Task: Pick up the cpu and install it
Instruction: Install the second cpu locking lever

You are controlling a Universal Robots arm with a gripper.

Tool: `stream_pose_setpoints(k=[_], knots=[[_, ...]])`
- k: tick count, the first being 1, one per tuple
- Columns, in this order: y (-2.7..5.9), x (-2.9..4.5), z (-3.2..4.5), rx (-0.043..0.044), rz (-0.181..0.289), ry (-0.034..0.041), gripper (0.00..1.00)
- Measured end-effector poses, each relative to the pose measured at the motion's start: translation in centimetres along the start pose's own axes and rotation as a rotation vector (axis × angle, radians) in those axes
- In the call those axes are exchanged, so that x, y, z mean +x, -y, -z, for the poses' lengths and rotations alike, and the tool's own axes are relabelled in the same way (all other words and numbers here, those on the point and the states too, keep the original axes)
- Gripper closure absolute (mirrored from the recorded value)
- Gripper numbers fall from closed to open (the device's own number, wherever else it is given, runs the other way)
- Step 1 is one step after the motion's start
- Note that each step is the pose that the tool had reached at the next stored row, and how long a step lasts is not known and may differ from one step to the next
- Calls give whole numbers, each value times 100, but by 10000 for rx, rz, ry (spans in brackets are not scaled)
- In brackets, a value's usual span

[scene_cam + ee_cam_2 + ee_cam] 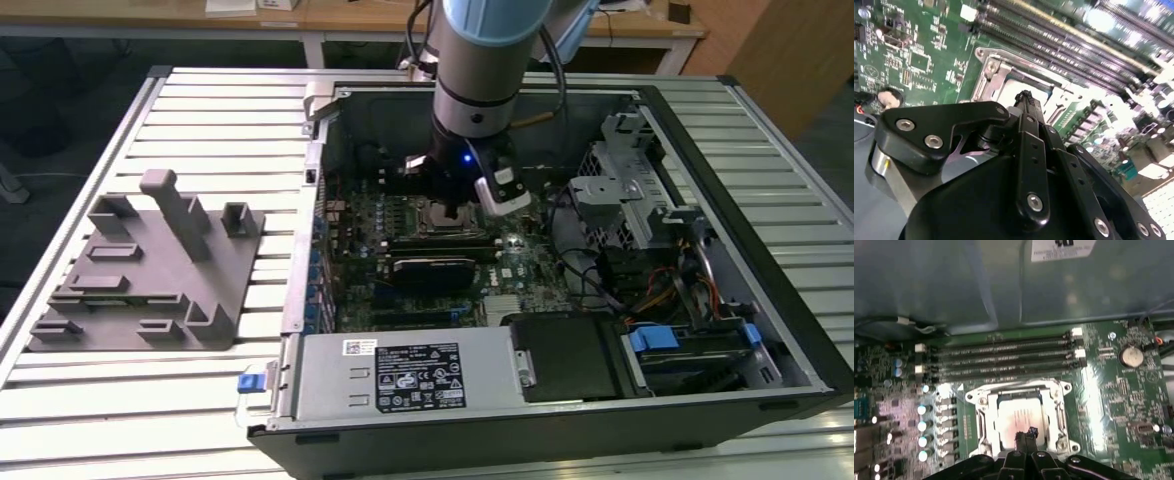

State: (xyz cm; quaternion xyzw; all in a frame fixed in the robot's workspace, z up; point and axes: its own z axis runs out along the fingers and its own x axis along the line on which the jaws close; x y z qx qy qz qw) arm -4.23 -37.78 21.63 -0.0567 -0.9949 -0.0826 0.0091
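1. The cpu sits flat inside the socket frame on the motherboard.
2. The gripper hovers right over it, fingertips pressed together, pinching nothing.
3. Probably light, stiff and fragile; I'd only handle it by the edges.

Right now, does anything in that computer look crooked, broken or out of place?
Nothing stands out. The cpu lies flat and square in its socket, with the gripper right above it. No loose parts or damage show on the board.

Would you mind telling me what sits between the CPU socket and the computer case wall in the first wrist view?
Between the CPU socket and the case wall, the first wrist view shows a bank of long dark memory slots running across the green motherboard.
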Motion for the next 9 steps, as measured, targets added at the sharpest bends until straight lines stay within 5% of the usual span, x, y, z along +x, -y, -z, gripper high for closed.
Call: stream_pose_setpoints(k=[9], knots=[[-47,5,-16,4,-1,0,89]])
